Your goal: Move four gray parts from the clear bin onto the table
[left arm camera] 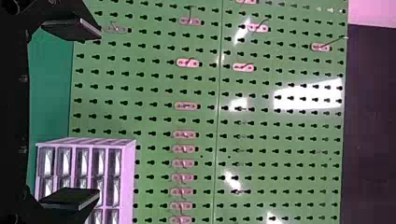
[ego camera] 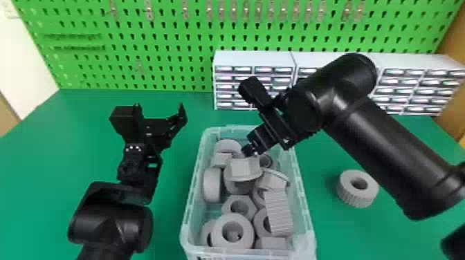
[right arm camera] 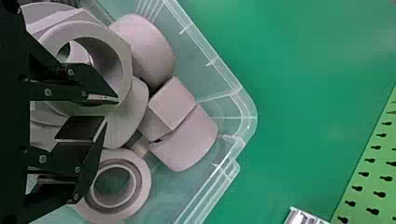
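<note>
My right gripper (ego camera: 250, 149) reaches into the far part of the clear bin (ego camera: 303, 193), its fingers close together at a flanged hexagonal gray part (ego camera: 244, 168). In the right wrist view, the right gripper (right arm camera: 111, 110) is shut on the wall of that gray part (right arm camera: 124, 70), one finger over the hole and the other outside the rim. Several more gray parts (ego camera: 211, 185) lie piled in the bin. One ridged gray ring (ego camera: 368, 195) rests on the table right of it. My left gripper (ego camera: 160, 111) stays parked left of the bin; in the left wrist view the left gripper (left arm camera: 99, 113) is open.
Small drawer cabinets (ego camera: 254, 59) stand at the back of the green table (ego camera: 65, 138), before a green pegboard (ego camera: 166, 45). The right forearm hangs across the table's right side, above and beside the loose ring. The bin's walls surround the pile.
</note>
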